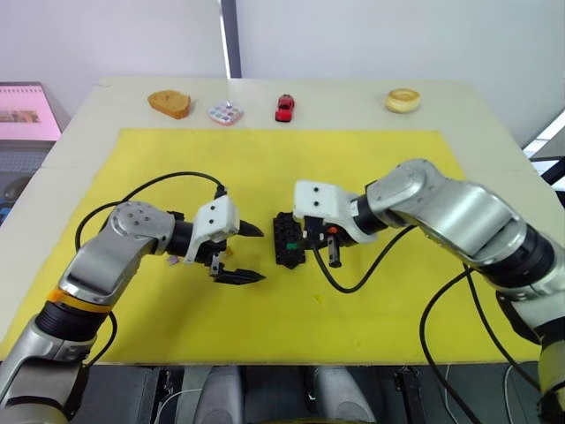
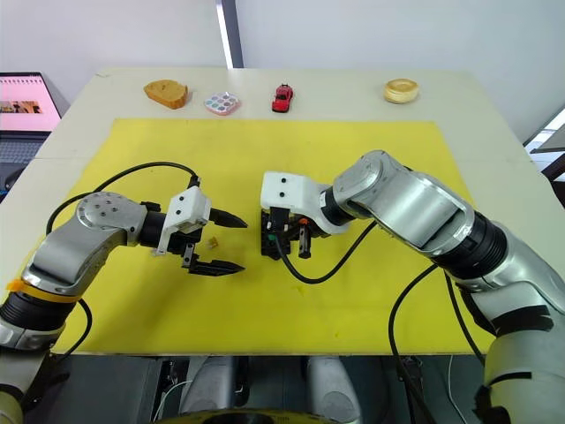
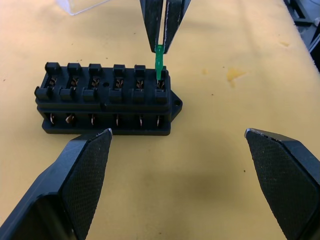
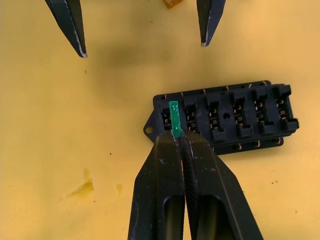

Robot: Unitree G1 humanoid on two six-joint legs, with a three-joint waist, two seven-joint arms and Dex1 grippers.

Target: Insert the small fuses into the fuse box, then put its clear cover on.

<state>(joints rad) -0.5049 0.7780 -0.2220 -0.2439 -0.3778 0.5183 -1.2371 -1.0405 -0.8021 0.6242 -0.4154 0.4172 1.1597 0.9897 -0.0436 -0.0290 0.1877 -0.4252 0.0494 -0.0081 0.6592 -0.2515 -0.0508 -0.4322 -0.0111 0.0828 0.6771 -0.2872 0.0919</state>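
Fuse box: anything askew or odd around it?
Nothing stands out. The fuse box sits flat on the yellow mat; the right gripper holds the green fuse over an end slot. Left gripper open nearby.

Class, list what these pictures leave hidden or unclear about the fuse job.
- Clear cover: left wrist view's edge cuts it off.
- Green fuse: the right gripper hides its gripped end; whether its tip has entered the fuse box is unclear.
- Amber fuse: too small in the eye views; cut off in the right wrist view.
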